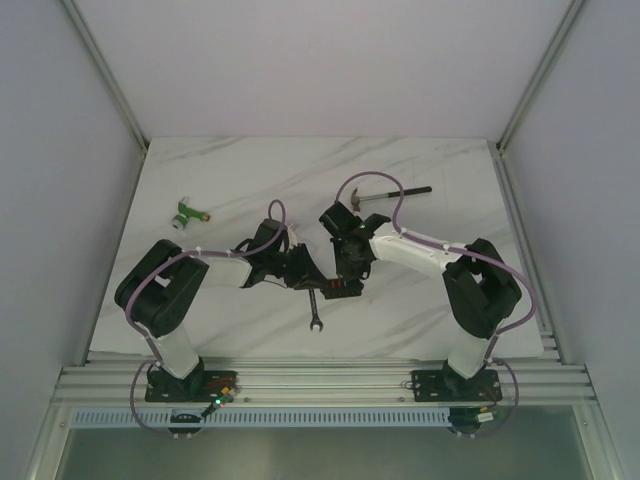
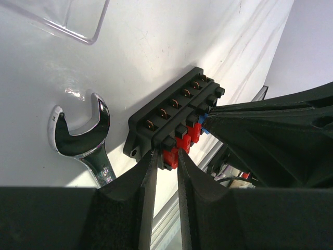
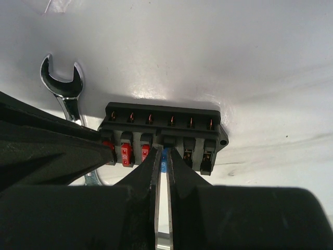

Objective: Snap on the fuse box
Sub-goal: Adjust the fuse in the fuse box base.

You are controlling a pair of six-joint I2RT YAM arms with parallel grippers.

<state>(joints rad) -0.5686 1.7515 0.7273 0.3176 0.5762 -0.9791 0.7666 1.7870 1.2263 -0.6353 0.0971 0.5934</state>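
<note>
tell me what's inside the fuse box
Three red fuses and one blue fuse sit in the fuse box; two front slots look empty. The left gripper and right gripper cover parts of that row, hiding what lies beneath.

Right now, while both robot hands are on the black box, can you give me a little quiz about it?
1. True or false: the clear cover is already snapped onto the fuse box.
2. Which tool lies right beside the fuse box? A) a spoon B) a wrench C) scissors
3. Fill in the gap: the little fuse showing between the fingers of the right hand is coloured ____.

Key: 1 false, because the cover lies apart on the table. 2 B. 3 blue.
</note>
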